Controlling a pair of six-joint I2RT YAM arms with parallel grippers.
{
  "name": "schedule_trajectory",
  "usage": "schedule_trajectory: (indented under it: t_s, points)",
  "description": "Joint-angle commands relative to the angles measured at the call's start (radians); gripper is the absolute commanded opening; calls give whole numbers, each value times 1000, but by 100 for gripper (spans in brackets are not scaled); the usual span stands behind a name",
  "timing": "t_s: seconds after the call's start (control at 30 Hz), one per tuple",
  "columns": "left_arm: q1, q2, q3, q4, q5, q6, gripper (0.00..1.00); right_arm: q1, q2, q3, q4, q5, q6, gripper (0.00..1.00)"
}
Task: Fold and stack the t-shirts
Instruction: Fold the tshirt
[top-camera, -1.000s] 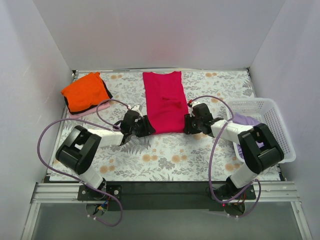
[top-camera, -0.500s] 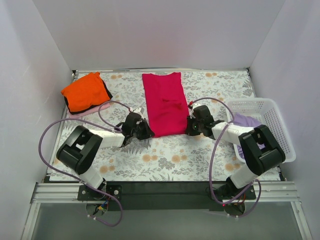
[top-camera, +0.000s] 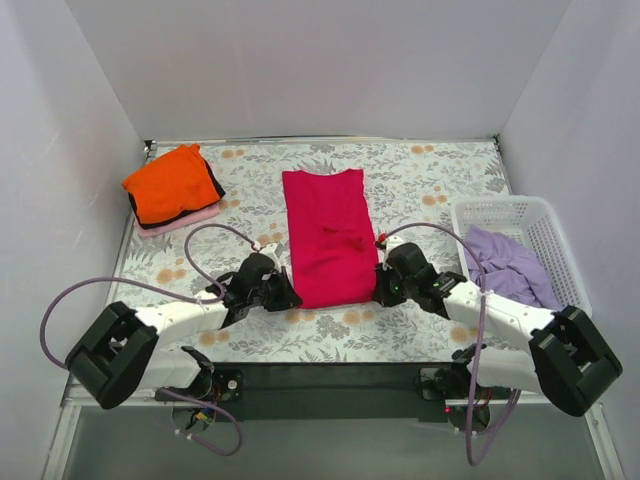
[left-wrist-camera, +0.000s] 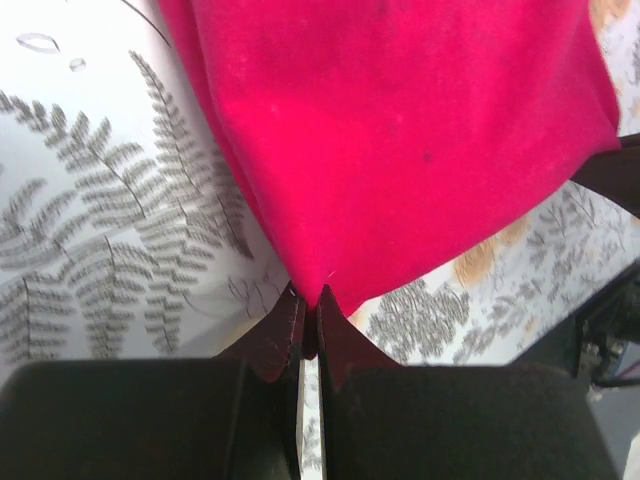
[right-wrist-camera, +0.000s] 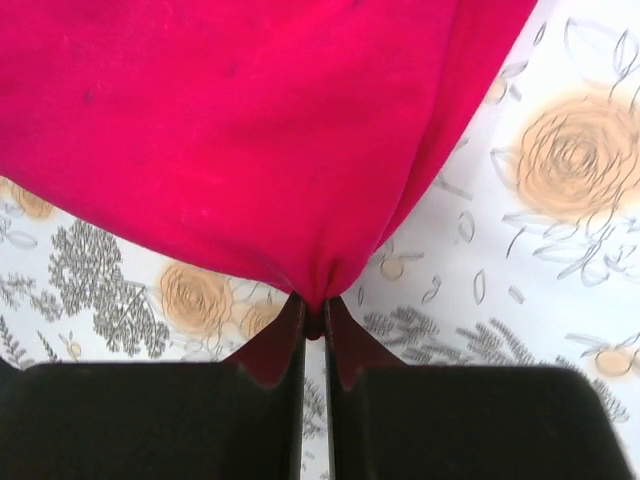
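The crimson-magenta t-shirt (top-camera: 328, 235) lies as a long strip down the middle of the table. My left gripper (top-camera: 291, 300) is shut on its near left corner (left-wrist-camera: 318, 290). My right gripper (top-camera: 376, 291) is shut on its near right corner (right-wrist-camera: 320, 290). Both wrist views show cloth pinched between the black fingers. A folded bright orange t-shirt (top-camera: 172, 183) rests on a folded pale pink one (top-camera: 196, 218) at the back left. The lavender purple t-shirt (top-camera: 505, 262) lies crumpled in the basket.
A white lattice basket (top-camera: 520, 210) stands at the right edge of the table. The flower-patterned tablecloth (top-camera: 430, 175) covers the table. White walls close in the back and both sides. Purple cables loop from both arms.
Both grippers have shut on the near corners of the crimson t-shirt and drawn them toward the table's near edge, stretching the cloth. Both arms have pulled back.
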Motion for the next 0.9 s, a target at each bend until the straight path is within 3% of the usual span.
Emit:
schedule_trajectory:
  t_s: [0.0, 0.23, 0.43, 0.6, 0.87]
  points:
    - [-19, -111, -27, -115, -50, -23, 0, 60, -77, -30, -98, 85, 59, 1]
    - [-76, -225, -81, -167, -58, -88, 0, 158, -186, -66, -174, 130, 145, 1]
    - [-80, -218, -89, -80, -78, -92, 0, 164, -166, -38, -180, 223, 122, 1]
    - [-80, -78, 17, 21, -80, -37, 0, 158, -76, 74, -128, 285, 67, 1]
    - [-50, 19, 225, -23, -193, 73, 0, 86, 7, 304, -100, 292, -28, 1]
